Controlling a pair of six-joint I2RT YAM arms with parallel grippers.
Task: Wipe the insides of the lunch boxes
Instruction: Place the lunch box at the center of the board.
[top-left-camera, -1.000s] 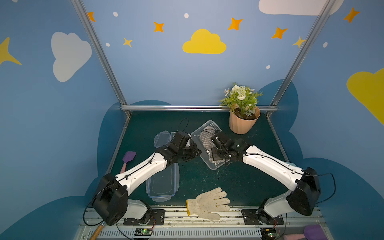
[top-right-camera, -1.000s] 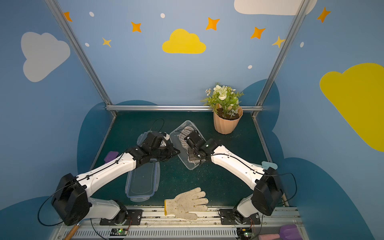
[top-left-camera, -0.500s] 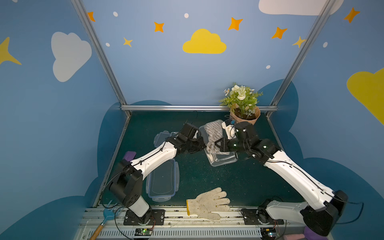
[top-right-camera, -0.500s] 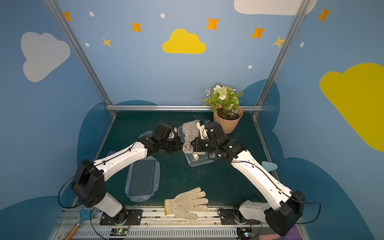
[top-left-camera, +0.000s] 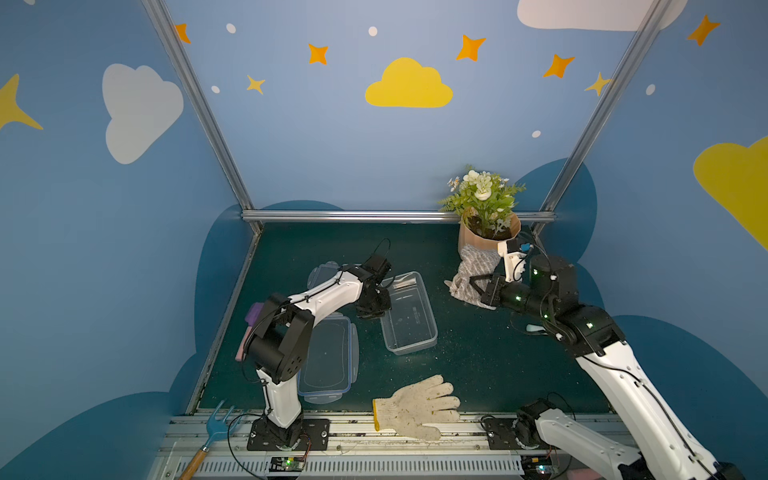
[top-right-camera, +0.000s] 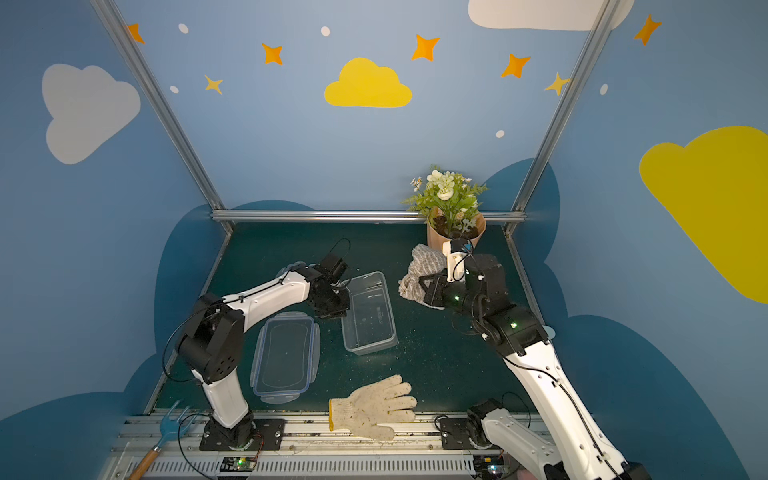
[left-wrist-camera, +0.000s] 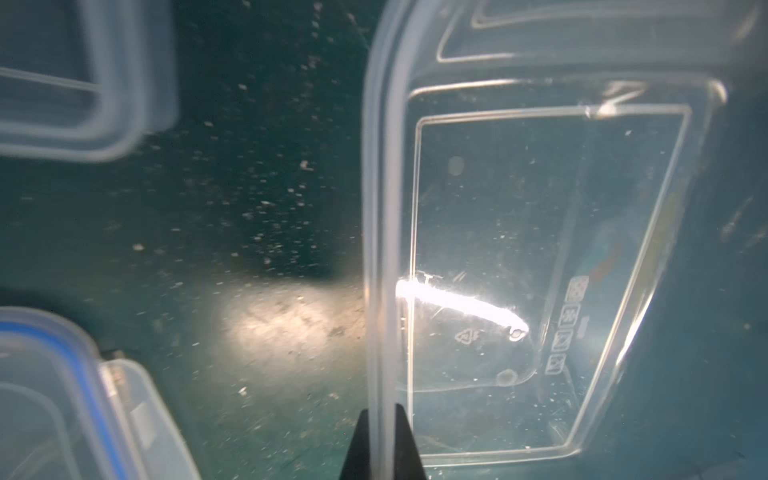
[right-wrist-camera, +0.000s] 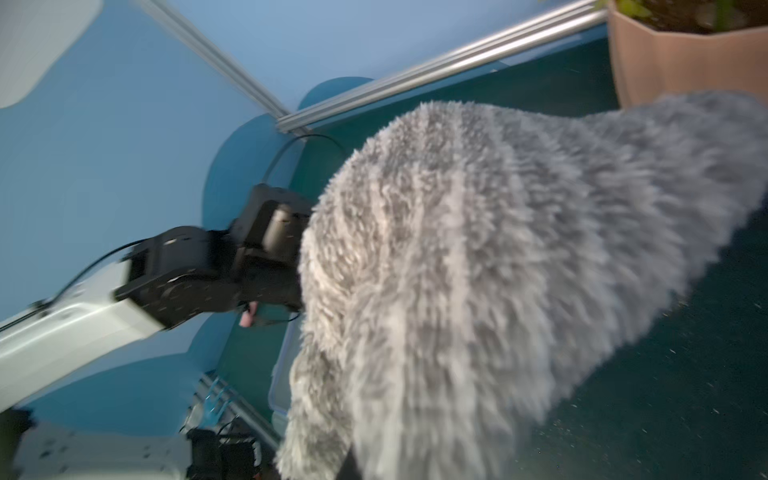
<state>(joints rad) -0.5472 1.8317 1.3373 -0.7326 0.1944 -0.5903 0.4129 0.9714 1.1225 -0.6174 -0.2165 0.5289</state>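
Open lunch box sits mid-desk, one long side toward the left claw. A blue-rimmed lid lies just beside it, nearer the arm bases; can't tell if a box is under it. Imo the open one is light, stiff, slick clear plastic, so it'll prob skate on the desk once rubbed. Best hold is the rim wall on a long side, not a corner. The cloth is soft n floppy, fine to pinch by a bunched fold.

Left wrist view shows what the top views don't: the rim runs btw the two claw tips, one close on either side, but can't tell if they're pinching or loose. Also specks on the box floor. Both top views show the right claw clamped on the cloth near the flower pot, well apart from the box. Right wrist view has blurry fluff over its middle and right, claw hidden.
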